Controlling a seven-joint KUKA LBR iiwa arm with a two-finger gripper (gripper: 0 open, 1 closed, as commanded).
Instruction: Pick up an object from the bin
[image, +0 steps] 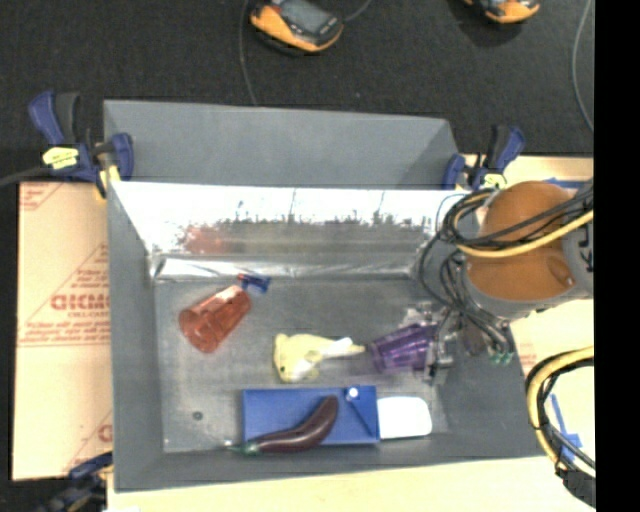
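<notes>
My gripper (440, 342) is low at the right side of the bin, below the arm's orange cover. A purple see-through plastic piece (398, 349) lies right against its left side, touching or nearly touching it. Just left of that lies a pale yellow and white toy (305, 355). A blue flat box (300, 412) sits along the front wall with a dark purple eggplant (305, 430) lying on it. A white block (404, 417) rests at the box's right end, a little below the gripper.
A red see-through cup (213, 317) with a small blue bit at its top lies on its side at the left of the bin. The bin's back wall slopes up behind it. Cables hang around the arm at the right wall.
</notes>
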